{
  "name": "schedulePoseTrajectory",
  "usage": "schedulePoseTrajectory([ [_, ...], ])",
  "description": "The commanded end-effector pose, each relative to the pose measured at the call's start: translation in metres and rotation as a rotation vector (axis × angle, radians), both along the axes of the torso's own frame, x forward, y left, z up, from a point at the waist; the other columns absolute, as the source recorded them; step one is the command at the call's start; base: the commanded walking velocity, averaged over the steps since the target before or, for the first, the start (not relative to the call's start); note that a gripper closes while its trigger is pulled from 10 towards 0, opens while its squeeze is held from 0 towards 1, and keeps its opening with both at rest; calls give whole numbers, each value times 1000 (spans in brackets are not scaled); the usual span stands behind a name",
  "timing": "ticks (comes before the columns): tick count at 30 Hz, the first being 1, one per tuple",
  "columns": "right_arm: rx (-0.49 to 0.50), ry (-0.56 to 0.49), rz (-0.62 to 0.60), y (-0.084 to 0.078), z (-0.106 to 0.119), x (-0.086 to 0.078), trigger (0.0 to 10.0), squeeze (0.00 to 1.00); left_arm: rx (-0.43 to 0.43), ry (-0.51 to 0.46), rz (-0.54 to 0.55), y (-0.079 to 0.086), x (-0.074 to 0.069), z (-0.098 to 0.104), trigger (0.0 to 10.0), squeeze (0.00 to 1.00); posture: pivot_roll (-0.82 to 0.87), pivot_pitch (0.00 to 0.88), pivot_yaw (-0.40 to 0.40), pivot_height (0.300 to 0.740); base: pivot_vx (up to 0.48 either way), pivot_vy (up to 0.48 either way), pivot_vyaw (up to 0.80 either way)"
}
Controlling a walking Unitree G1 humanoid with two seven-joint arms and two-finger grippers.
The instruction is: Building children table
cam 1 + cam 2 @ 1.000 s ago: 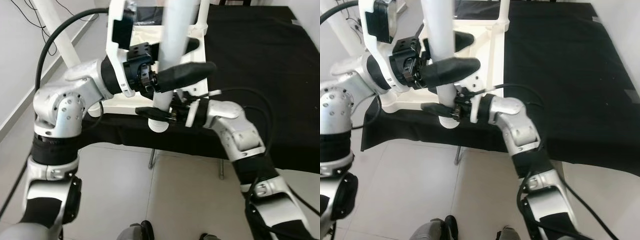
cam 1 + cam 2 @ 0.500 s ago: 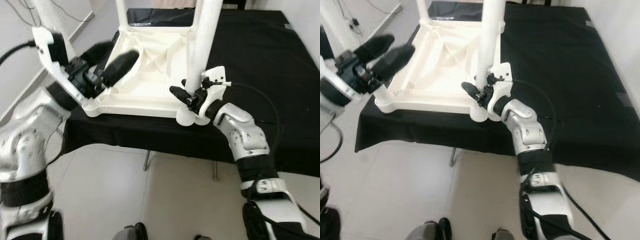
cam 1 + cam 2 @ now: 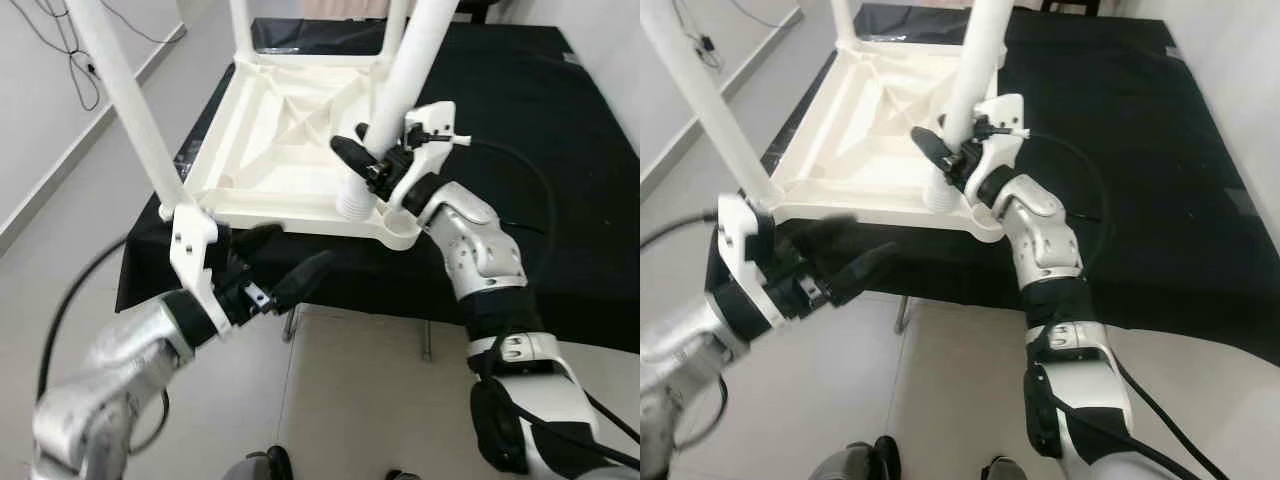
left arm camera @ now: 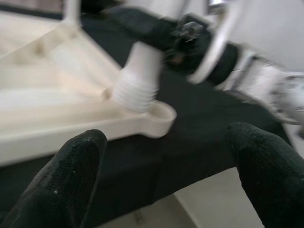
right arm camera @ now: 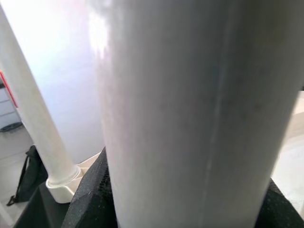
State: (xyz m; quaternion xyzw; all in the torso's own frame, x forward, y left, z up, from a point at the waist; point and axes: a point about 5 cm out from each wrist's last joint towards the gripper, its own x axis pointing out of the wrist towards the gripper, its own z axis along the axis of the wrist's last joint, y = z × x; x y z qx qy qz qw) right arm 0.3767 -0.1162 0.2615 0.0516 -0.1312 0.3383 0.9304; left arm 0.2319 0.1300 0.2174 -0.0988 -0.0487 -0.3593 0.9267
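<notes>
A white child's tabletop lies upside down on the black-covered table. One white leg stands screwed in at its near left corner. My right gripper is shut on a tilted loose leg. That leg's threaded end rests on the tabletop just inside the empty near right corner socket. My left gripper hangs open and empty in front of the table's front edge. In the left wrist view its fingers frame the threaded end and the socket.
Two more legs rise at the tabletop's far corners. Black cloth drapes over the table's front edge. Tiled floor lies below, with a wall and cables to the left.
My left gripper let go of the leg and came down in front of the table's front edge. My right gripper carried the leg from in front of the table onto the near right corner.
</notes>
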Motion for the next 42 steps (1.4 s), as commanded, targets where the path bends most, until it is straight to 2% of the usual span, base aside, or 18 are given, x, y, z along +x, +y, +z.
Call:
schedulePoseTrajectory([
  [1, 28, 15, 32, 6, -6, -8, 10000, 0, -3, -10, 67, 7, -3, -1, 10000, 0, 49, 164, 4, 740, 0, 0, 0],
  [3, 33, 20, 36, 6, -8, -11, 10000, 0, -2, -9, 72, 7, -4, -2, 10000, 0, 49, 164, 4, 740, 0, 0, 0],
  [6, 74, 24, 50, 8, -15, -24, 10000, 0, -8, -3, 89, 9, -7, -5, 10000, 0, 42, 146, 14, 740, 92, 0, -533],
  [8, 74, 24, 50, 8, -15, -24, 10000, 0, -8, -3, 89, 9, -7, -5, 10000, 0, 42, 146, 14, 740, 277, 0, 0],
  [9, 95, 22, 76, 12, -17, -31, 10000, 0, -11, -7, 83, 6, -7, -6, 10000, 0, 32, 133, 24, 740, 292, 0, 0],
  [15, 119, -17, 111, 17, -11, -36, 10000, 0, -10, -18, 68, 0, -6, -6, 10000, 0, 30, 124, 25, 740, 307, 0, -315],
  [18, 137, -42, 168, 20, -7, -42, 10000, 0, -12, -22, 70, -2, -6, -6, 10000, 0, 31, 120, 23, 740, 328, 0, 0],
  [21, 94, -83, 187, 21, -5, -46, 10000, 0, -11, -23, 70, -3, -7, -7, 10000, 0, 33, 117, 20, 740, 345, 0, 800],
  [22, 121, -82, 195, 22, -3, -48, 10000, 0, -10, -23, 69, -4, -7, -8, 10000, 0, 37, 118, 18, 740, 341, 0, 800],
  [28, 110, -49, 230, 26, -6, -51, 10000, 0, 8, -11, 59, -8, -11, -13, 10000, 0, 40, 120, 19, 740, 344, 0, 133],
  [30, 106, -73, 298, 24, -5, -56, 10000, 0, 88, 22, 21, -14, -17, -24, 10000, 0, 41, 123, 20, 740, 0, 0, 0],
  [31, 106, -73, 298, 24, -5, -56, 10000, 0, 88, 22, 21, -14, -17, -24, 10000, 0, 41, 123, 20, 740, 0, 0, 0],
  [32, 83, -88, 361, 23, -6, -61, 10000, 0, 178, 59, -13, -18, -24, -40, 10000, 0, 41, 130, 20, 740, 0, 0, 0],
  [33, 71, -93, 378, 22, -6, -62, 10000, 0, 205, 69, -16, -18, -27, -45, 10000, 0, 41, 131, 20, 740, 0, 0, 0],
  [36, 36, -99, 417, 21, -7, -63, 10000, 0, 258, 97, -1, -17, -32, -56, 10000, 0, 42, 138, 19, 740, 0, 0, 0],
  [37, 2, -107, 453, 20, -8, -66, 10000, 0, 300, 105, 1, -16, -35, -62, 10000, 0, 43, 143, 21, 740, 0, 0, 0],
  [38, 2, -107, 453, 20, -8, -66, 10000, 0, 300, 105, 1, -16, -35, -62, 10000, 0, 43, 143, 21, 740, 0, 0, 0],
  [42, -80, -111, 576, 17, -12, -72, 10000, 0, 358, 131, 6, -13, -45, -71, 10000, 0, 41, 158, 20, 740, 0, 0, 0],
])
